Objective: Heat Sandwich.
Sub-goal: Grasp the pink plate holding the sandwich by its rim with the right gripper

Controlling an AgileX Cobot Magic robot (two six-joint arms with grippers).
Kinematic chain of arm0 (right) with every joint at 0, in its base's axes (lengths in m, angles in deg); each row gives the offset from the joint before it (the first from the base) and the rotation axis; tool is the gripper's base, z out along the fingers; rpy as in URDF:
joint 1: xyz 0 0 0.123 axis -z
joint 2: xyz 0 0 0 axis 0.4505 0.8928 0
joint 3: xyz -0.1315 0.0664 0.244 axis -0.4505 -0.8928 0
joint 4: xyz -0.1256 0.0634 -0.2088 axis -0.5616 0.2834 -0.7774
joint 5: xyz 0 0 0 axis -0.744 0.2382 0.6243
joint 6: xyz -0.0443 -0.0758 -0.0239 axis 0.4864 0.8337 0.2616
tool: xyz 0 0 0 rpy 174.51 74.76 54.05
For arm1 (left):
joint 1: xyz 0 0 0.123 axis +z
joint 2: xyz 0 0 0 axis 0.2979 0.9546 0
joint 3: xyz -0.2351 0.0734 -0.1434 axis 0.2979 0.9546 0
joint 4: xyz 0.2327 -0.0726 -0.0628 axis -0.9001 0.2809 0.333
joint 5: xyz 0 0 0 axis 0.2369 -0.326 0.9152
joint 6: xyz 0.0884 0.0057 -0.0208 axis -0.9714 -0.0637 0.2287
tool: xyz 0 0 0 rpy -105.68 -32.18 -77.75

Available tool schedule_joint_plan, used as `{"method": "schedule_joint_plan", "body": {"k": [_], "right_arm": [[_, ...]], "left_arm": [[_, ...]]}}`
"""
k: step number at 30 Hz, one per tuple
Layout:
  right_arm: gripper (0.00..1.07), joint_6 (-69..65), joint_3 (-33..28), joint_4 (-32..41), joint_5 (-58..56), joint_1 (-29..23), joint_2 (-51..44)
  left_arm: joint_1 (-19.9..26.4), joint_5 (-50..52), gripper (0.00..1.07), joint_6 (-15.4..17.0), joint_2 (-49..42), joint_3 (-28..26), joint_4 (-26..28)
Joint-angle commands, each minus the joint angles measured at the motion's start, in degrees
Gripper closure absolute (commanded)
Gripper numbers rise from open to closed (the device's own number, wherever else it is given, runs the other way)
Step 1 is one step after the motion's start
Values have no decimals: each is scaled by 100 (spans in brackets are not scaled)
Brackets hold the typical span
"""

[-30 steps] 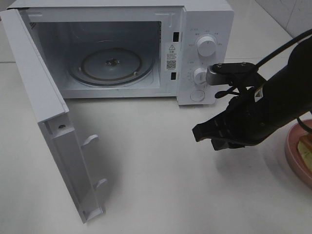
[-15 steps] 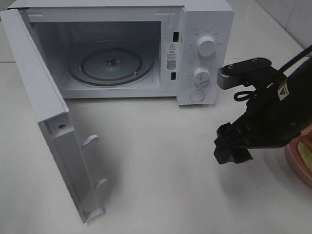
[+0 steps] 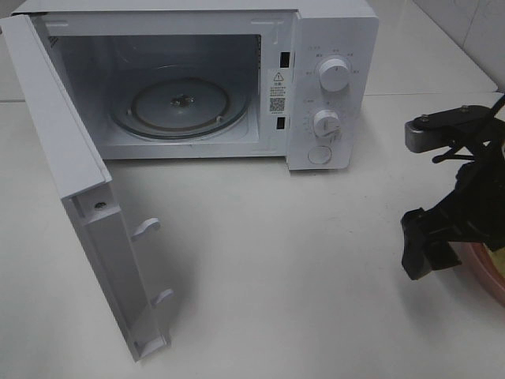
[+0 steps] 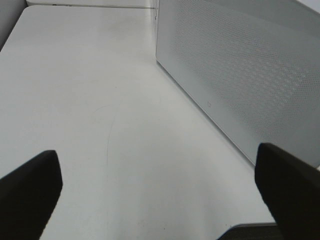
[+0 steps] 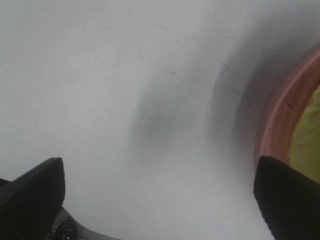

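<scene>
The white microwave [image 3: 316,79] stands open, its door [image 3: 87,197] swung out to the left and its glass turntable [image 3: 180,106] bare. At the right edge lies the pink plate [image 3: 483,268], mostly covered by my right arm. Only a yellow-green patch of the sandwich [image 5: 307,135] shows, inside the plate's rim [image 5: 280,125]. My right gripper [image 3: 422,245] hangs open just left of the plate; in its wrist view the right gripper [image 5: 160,195] has bare table between its fingers, one fingertip [image 5: 287,192] by the rim. My left gripper [image 4: 159,190] is open over the table beside the microwave's perforated side wall [image 4: 240,65].
The microwave's two dials [image 3: 334,75] and round button [image 3: 319,155] face the front. The open door juts towards the table's front left. A tiled wall [image 3: 473,31] rises at the back right.
My right arm has swung right, away from the microwave's controls and towards the pink plate. Its gripper has stayed open. The left gripper looks unchanged.
</scene>
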State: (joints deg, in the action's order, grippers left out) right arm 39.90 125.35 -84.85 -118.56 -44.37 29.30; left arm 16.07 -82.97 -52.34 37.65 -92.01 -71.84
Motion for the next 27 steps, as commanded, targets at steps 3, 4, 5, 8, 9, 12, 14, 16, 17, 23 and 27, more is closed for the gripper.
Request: {"method": "schedule_joint_plan", "body": {"k": [3, 4, 5, 8, 9, 12, 14, 16, 17, 23, 27], "right_arm": [[12, 52, 23, -92, -92, 372, -40], [12, 52, 23, -97, -92, 435, -40], [12, 46, 23, -138, -92, 556, -40], [13, -57, 23, -264, -92, 619, -40], [13, -109, 23, -309, -80, 630, -40], [13, -286, 23, -521, -57, 630, -23], [14, -350, 23, -579, -57, 630, 92], [14, -350, 23, -579, -46, 630, 149], [14, -361, 23, -579, -17, 630, 212], [16, -561, 23, -728, 155, 630, 670], [17, -567, 23, -739, 241, 630, 894]], "left_arm": [[-34, 63, 7, -6, -103, 11, 57], [-34, 63, 7, -6, -103, 11, 57], [-34, 63, 7, -6, -103, 11, 57], [-34, 63, 7, -6, -103, 11, 57], [-34, 63, 7, -6, -103, 11, 57], [-34, 63, 7, -6, -103, 11, 57], [-34, 63, 7, -6, -103, 11, 57], [-34, 63, 7, -6, -103, 11, 57], [-34, 63, 7, -6, -103, 11, 57], [-34, 63, 7, -6, -103, 11, 57], [-34, 63, 7, -6, -103, 11, 57]]}}
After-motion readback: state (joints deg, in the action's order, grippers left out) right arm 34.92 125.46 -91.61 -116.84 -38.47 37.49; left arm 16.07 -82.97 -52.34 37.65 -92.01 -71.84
